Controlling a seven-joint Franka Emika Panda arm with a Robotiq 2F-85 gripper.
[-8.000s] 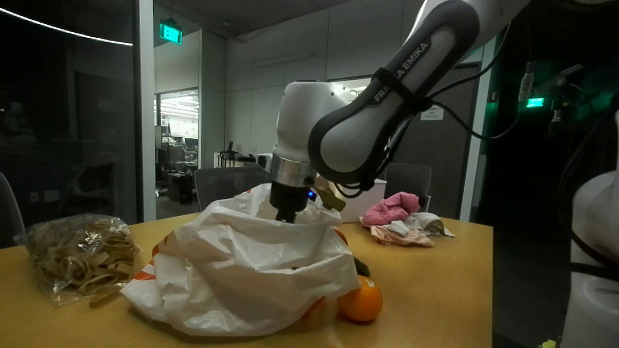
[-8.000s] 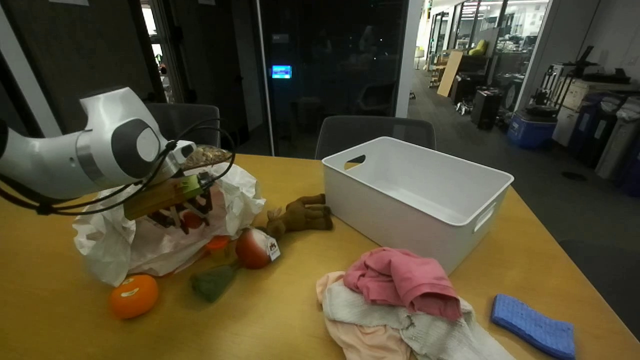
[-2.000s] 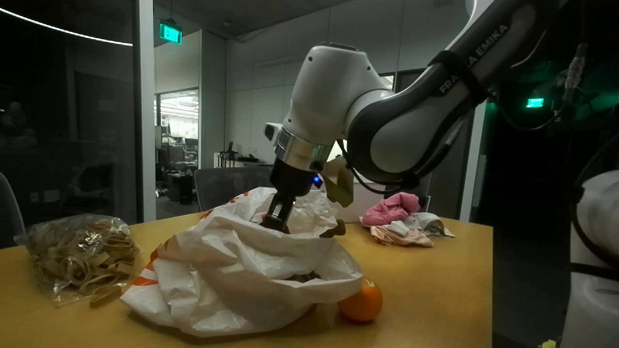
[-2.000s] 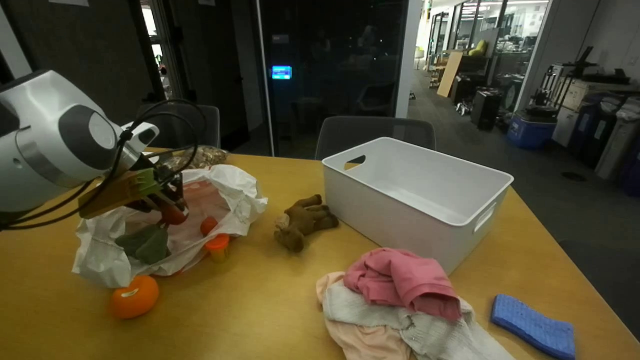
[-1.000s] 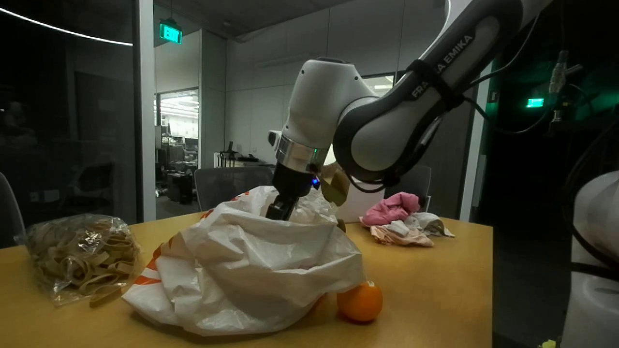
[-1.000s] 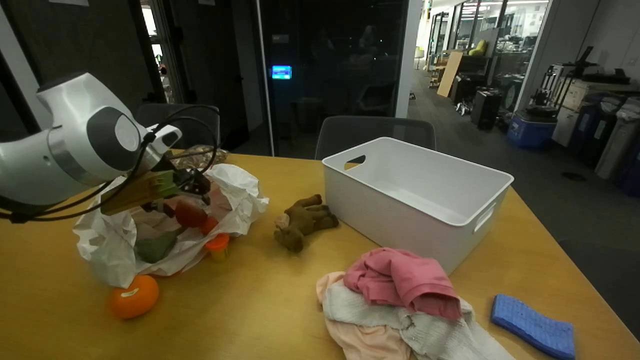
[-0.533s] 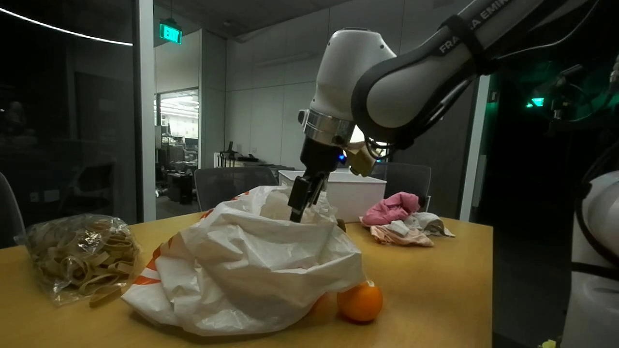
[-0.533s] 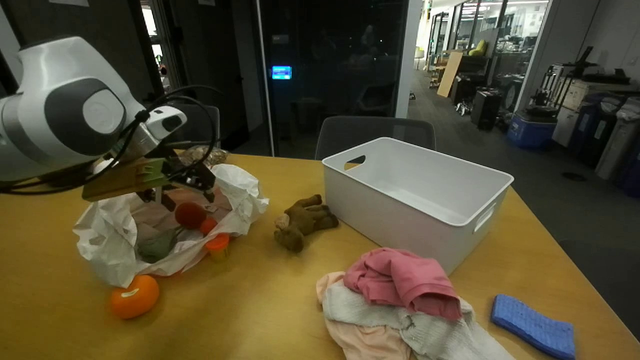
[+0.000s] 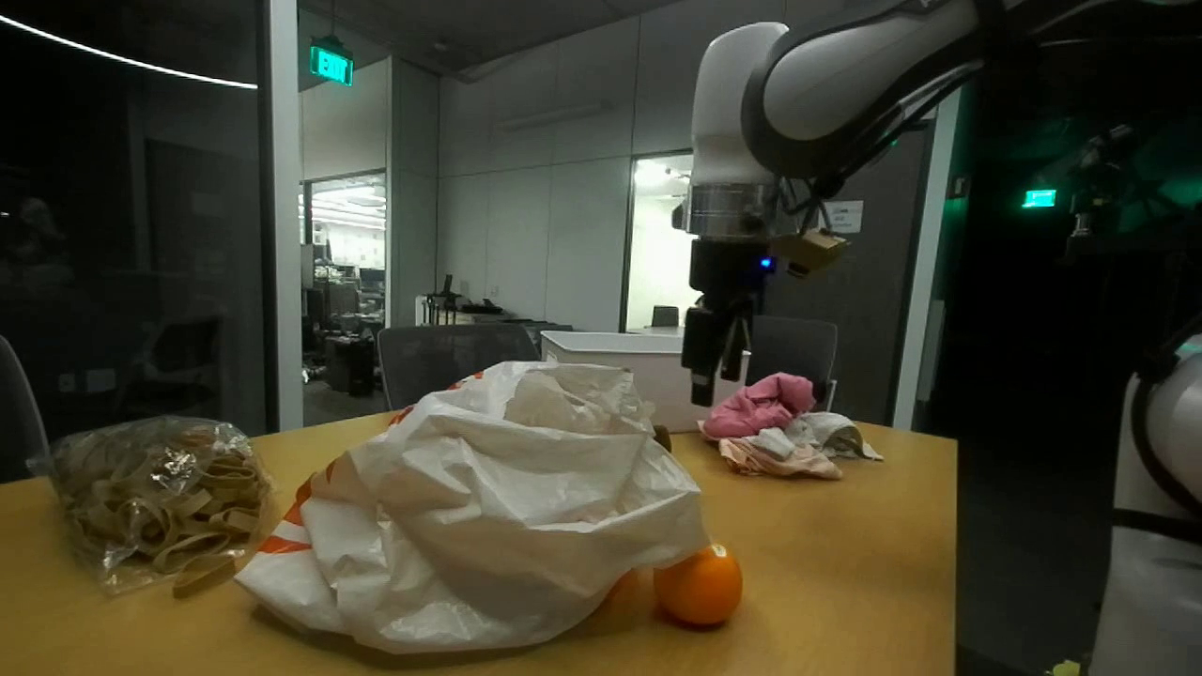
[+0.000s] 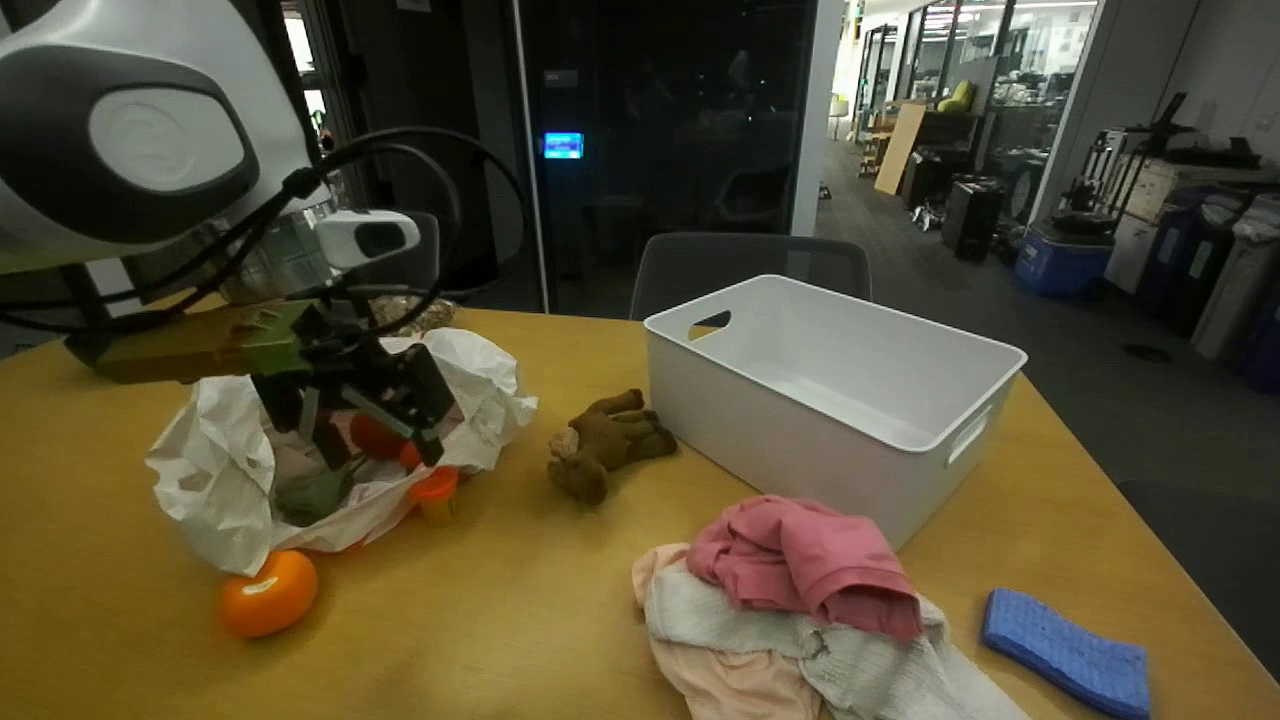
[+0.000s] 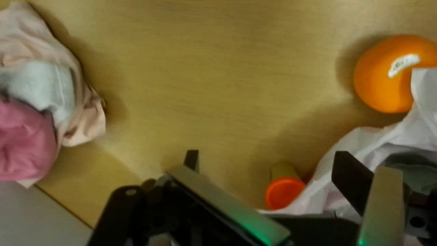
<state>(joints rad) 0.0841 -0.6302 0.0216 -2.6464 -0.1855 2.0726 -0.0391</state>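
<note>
My gripper (image 11: 268, 164) stands open above the table, and nothing is between its fingers. In the wrist view a small pot with an orange lid (image 11: 285, 193) shows below and between the fingertips, beside the white plastic bag (image 11: 362, 140). The bag lies with its mouth open; inside are a dark green item (image 10: 312, 497) and a red ball (image 10: 372, 432), partly hidden by a finger. An orange (image 10: 268, 595) rests against the bag's edge. In an exterior view the gripper (image 9: 716, 383) hangs clear of the bag, higher than the table.
A white bin (image 10: 780, 420) stands on the table, with a brown plush toy (image 10: 605, 445) near its corner. Pink, grey and peach cloths (image 10: 800, 570) lie in front of it, and a blue sponge (image 10: 1065, 650) beside them. A clear bag of tan bands (image 9: 164, 498) sits past the plastic bag.
My gripper has opened, left the red ball in the bag, then risen out and away from it. Eight seconds ago the green item and a red-and-white ball lay on the table; the plush toy has shifted.
</note>
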